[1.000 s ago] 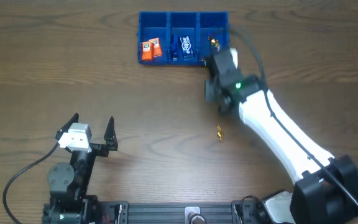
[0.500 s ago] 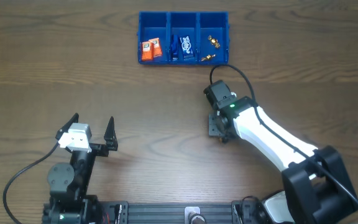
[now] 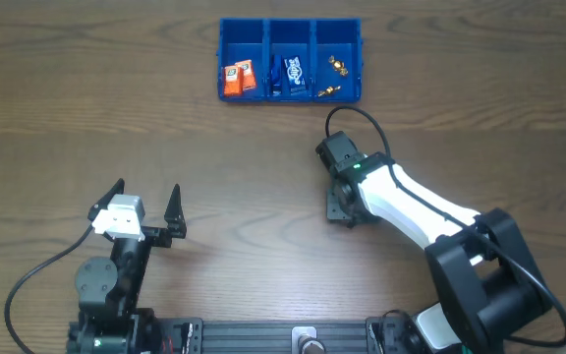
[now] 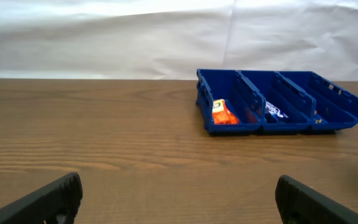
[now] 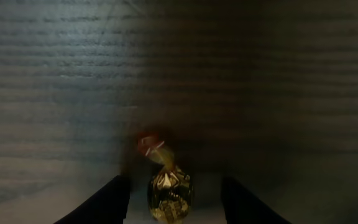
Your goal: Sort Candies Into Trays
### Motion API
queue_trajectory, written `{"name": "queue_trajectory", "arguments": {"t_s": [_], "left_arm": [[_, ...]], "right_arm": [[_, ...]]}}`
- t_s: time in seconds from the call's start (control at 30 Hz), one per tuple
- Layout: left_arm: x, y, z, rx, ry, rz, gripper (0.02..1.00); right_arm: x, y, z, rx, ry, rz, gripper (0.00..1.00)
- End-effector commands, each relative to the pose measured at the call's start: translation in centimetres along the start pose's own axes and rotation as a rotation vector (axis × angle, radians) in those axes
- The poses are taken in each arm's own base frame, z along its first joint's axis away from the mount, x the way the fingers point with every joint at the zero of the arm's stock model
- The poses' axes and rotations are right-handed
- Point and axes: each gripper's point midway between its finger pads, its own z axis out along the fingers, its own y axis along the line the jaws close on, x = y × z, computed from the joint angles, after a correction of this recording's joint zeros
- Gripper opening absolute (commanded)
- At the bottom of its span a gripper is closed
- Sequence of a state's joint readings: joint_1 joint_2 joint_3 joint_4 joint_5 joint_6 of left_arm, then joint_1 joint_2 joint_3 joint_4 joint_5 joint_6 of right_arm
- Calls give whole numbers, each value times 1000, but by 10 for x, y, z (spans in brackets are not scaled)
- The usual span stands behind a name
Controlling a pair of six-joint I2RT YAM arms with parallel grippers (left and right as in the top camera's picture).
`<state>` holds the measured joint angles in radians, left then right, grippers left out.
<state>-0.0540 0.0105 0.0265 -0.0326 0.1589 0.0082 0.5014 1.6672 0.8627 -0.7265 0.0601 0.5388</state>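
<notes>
A blue tray (image 3: 290, 24) with three compartments stands at the far middle of the table. Orange candies (image 3: 238, 79) lie in its left compartment, a blue candy (image 3: 294, 69) in the middle one and gold candies (image 3: 334, 67) in the right one. My right gripper (image 3: 342, 206) is down at the table, in front of the tray. In the right wrist view a gold-wrapped candy (image 5: 170, 190) with a red twist lies between my right gripper's (image 5: 176, 202) open fingers, with a gap on each side. My left gripper (image 3: 146, 187) stands open over bare wood at the near left.
The tray (image 4: 277, 106) also appears in the left wrist view, far ahead of the left gripper (image 4: 179, 208). A black cable (image 3: 347, 118) loops above the right wrist. Bare wood surrounds both arms.
My right arm pulled back from the tray's right compartment toward the near side and came down over the loose gold candy on the table. The left arm stayed still.
</notes>
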Motion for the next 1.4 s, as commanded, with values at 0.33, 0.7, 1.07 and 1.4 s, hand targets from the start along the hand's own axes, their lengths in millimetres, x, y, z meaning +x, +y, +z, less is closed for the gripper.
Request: {"name": "queue_trajectory", "arguments": {"t_s": [0.33,0.7,1.07,1.4], "left_arm": [[16,-1,1,13,46,9,998],[16,-1,1,13,46,9,996],[16,-1,1,13,46,9,998],[16,-1,1,13,46,9,998]], "right_arm": [[3,-1,10,17,22,12,176],[-111,12,-130,-58,-248,69,121],[-287,-7,-175,-47,-495,97,115],[-315,6,-98,-25,-440,69,134]]}}
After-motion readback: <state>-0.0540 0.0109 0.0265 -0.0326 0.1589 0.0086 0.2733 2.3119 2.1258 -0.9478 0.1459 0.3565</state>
